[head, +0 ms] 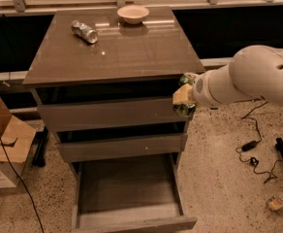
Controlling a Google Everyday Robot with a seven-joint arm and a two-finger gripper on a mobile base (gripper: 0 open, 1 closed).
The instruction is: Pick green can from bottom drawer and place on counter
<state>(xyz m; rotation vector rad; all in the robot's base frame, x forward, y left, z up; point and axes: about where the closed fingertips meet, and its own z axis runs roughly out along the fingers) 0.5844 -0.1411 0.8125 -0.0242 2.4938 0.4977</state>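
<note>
The green can (184,109) is held in my gripper (184,95) at the right front corner of the cabinet, just below the counter's edge. Only its dark green shiny ends show above and below a beige finger pad (181,95). The white arm reaches in from the right. The bottom drawer (127,216) is pulled open below and nothing shows inside it. The counter (132,52) is the glossy grey-brown top slab, up and left of the gripper.
A silver-grey can (84,31) lies on its side at the counter's back left. A pale bowl (133,14) stands at the back middle. A cardboard box (6,144) sits on the floor at left. Cables (253,152) and a small bottle (277,201) lie at right.
</note>
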